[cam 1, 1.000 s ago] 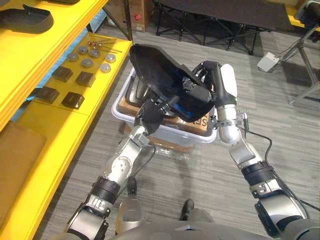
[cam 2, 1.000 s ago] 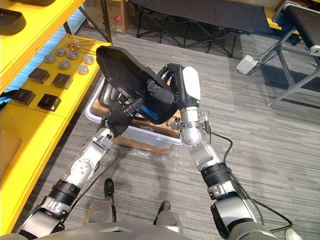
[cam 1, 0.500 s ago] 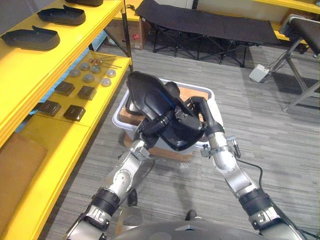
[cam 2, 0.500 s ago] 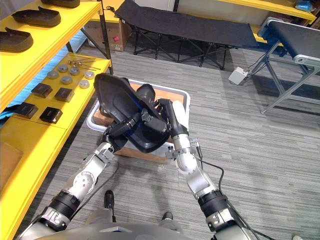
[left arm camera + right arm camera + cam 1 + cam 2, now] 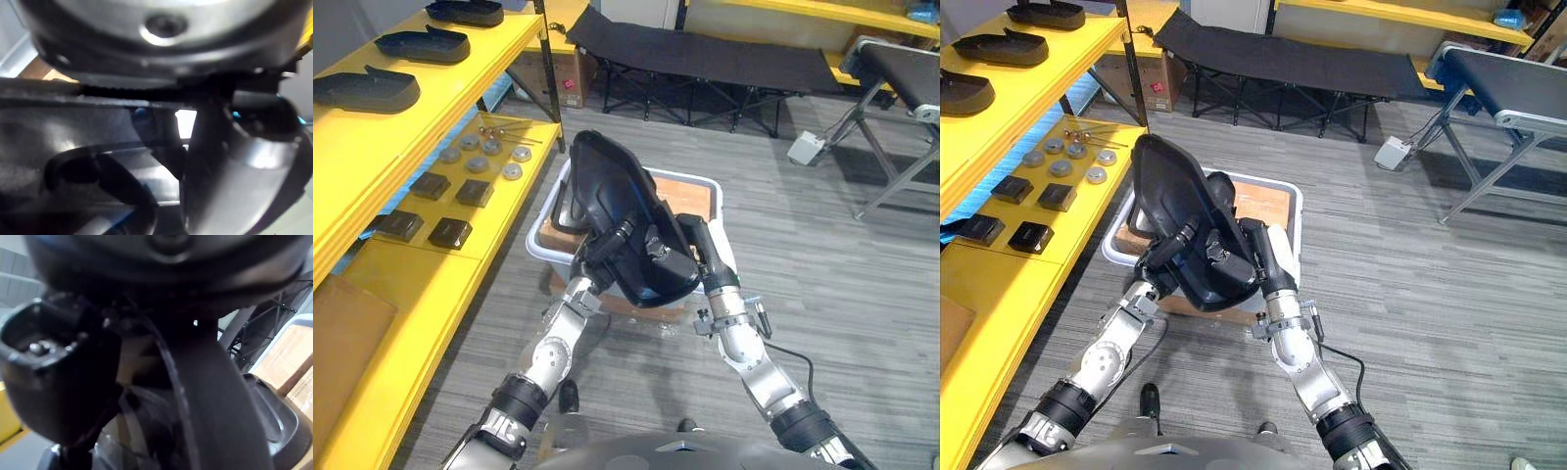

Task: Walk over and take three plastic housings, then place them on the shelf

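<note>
Left hand [image 5: 604,257] and right hand [image 5: 705,257] clasped the housing [image 5: 612,196] mid-frame above the bin [image 5: 540,245]; best kept firm swinging toward the upper-left shelf [image 5: 372,137].

Left hand [image 5: 230,181]: one pale digit, bent, lying against the housing.
Housing [image 5: 88,132]: glossy black, close under the fingers, with a curved ridge past them.
Gap [image 5: 186,123]: small and bright, just beside the bent digit.
Cardboard [image 5: 49,74]: tan sliver beyond the housing's edge.
</note>
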